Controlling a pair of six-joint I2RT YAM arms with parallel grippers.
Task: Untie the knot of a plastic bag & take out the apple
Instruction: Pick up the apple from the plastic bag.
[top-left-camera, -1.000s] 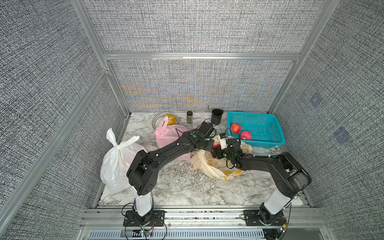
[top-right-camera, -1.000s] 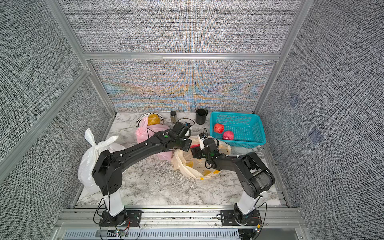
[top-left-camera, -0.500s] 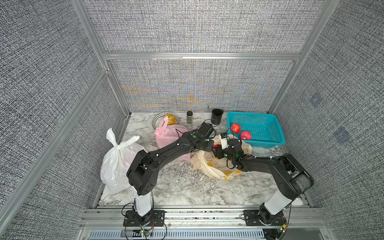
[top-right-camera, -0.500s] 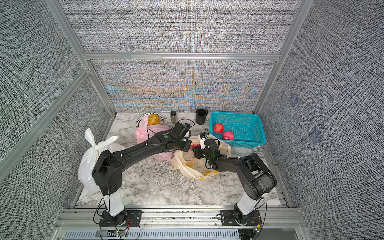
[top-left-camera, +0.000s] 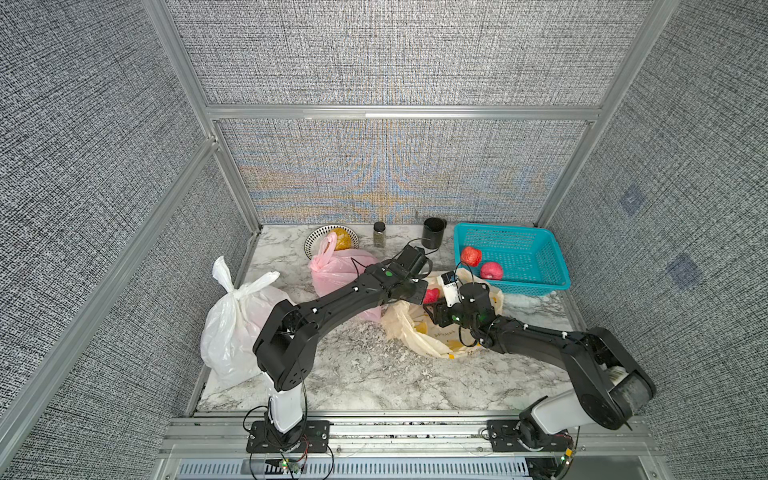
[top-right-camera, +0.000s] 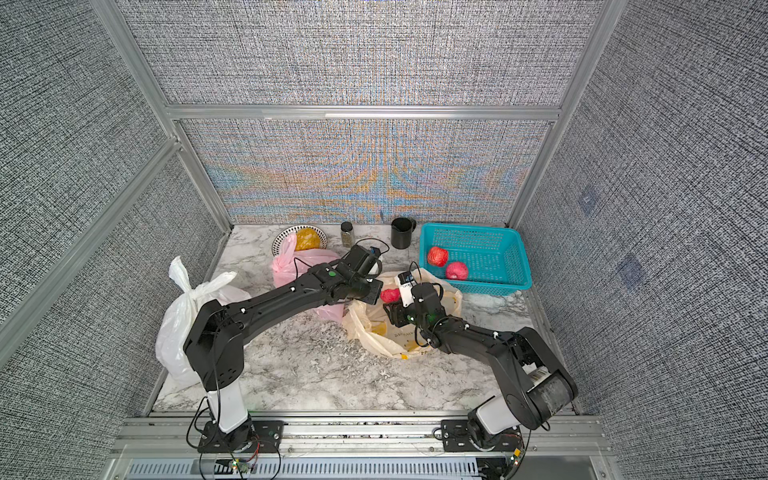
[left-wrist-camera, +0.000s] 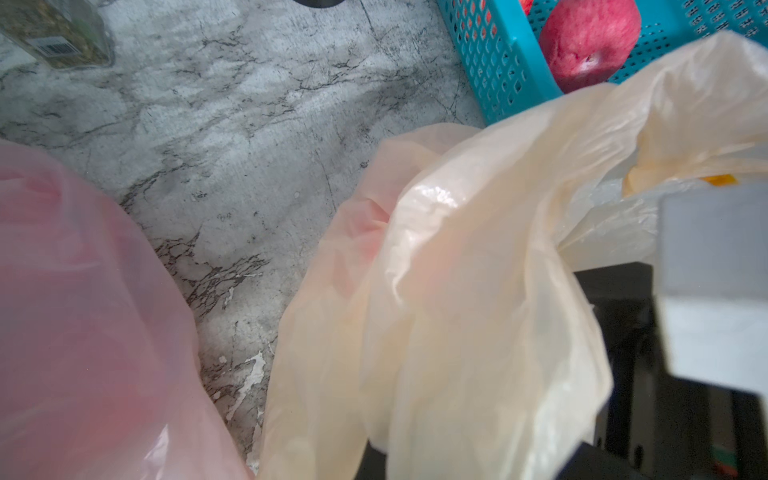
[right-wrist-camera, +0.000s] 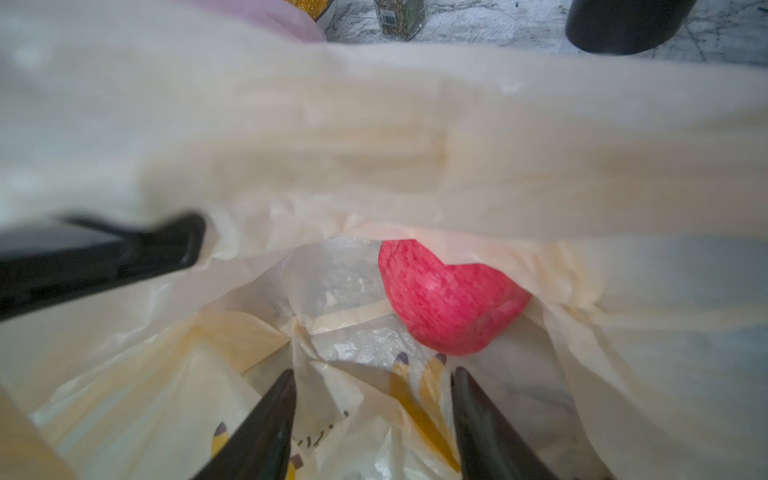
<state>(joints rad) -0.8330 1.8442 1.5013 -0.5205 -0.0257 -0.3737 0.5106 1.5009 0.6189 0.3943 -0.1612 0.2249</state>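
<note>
The cream bag (top-left-camera: 409, 332) lies open near the middle of the marble surface (top-left-camera: 374, 374), between the pink bag (top-left-camera: 332, 270) and the blue basket (top-left-camera: 540, 266). Its mouth is wide open with no knot holding it. The apple (right-wrist-camera: 449, 303) sits inside the bag at its far side, red and partly covered by a fold of film. In both top views it shows as a red spot just beside the left gripper (top-left-camera: 417, 289). That gripper is pressed together at the bag's raised rim. Its fingertips are hidden, but the left wrist view shows the cream film (left-wrist-camera: 457, 291) bunched and drawn up towards them. The right gripper (right-wrist-camera: 372, 372) reaches into the bag's mouth with its jaws spread and nothing between them. Its two dark fingers (right-wrist-camera: 266, 424) hang over the printed bottom of the bag, and the apple lies just ahead of the tips, apart from them. Two more red apples (top-left-camera: 471, 256) (top-left-camera: 491, 270) lie in the basket. A knotted white bag (top-left-camera: 232, 324) stands at the left edge of the surface. A plate (top-left-camera: 316, 239), a small jar (top-left-camera: 379, 233) and a black cup (top-left-camera: 433, 232) line the back wall.
</note>
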